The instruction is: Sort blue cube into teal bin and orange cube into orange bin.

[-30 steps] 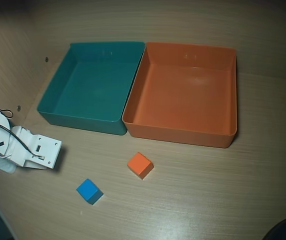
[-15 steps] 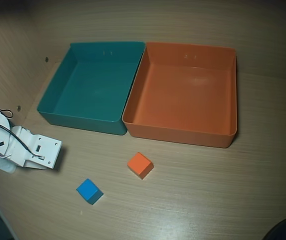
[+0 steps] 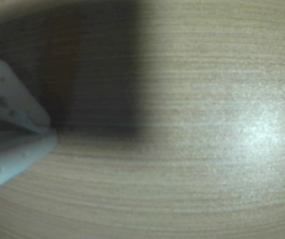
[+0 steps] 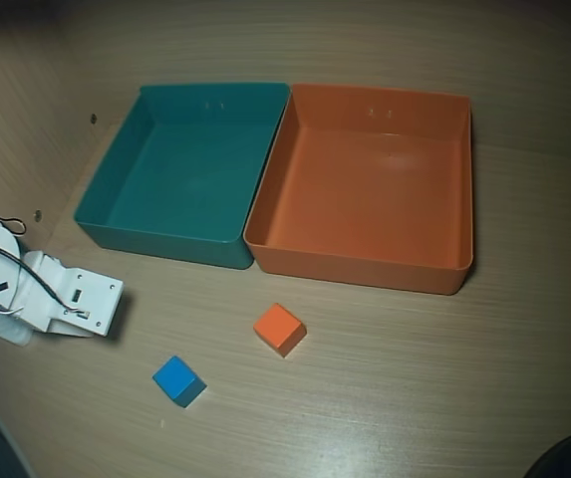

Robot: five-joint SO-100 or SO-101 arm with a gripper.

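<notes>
In the overhead view the blue cube [image 4: 178, 380] lies on the wooden table near the front, left of centre. The orange cube [image 4: 280, 329] sits a little to its right and further back. Behind them stand the teal bin [image 4: 111, 224] on the left and the orange bin [image 4: 365, 267] on the right, side by side and touching, both with nothing in them. My white arm [image 4: 66, 299] rests folded at the left edge, apart from both cubes. In the blurred wrist view my gripper [image 3: 50, 132] enters from the left, its two white fingers meeting at the tips with nothing between them.
The table is light wood with a raised wooden wall at the left and back. Two small dark holes [image 4: 93, 119] mark that left wall. A dark object [image 4: 569, 456] pokes in at the front right corner.
</notes>
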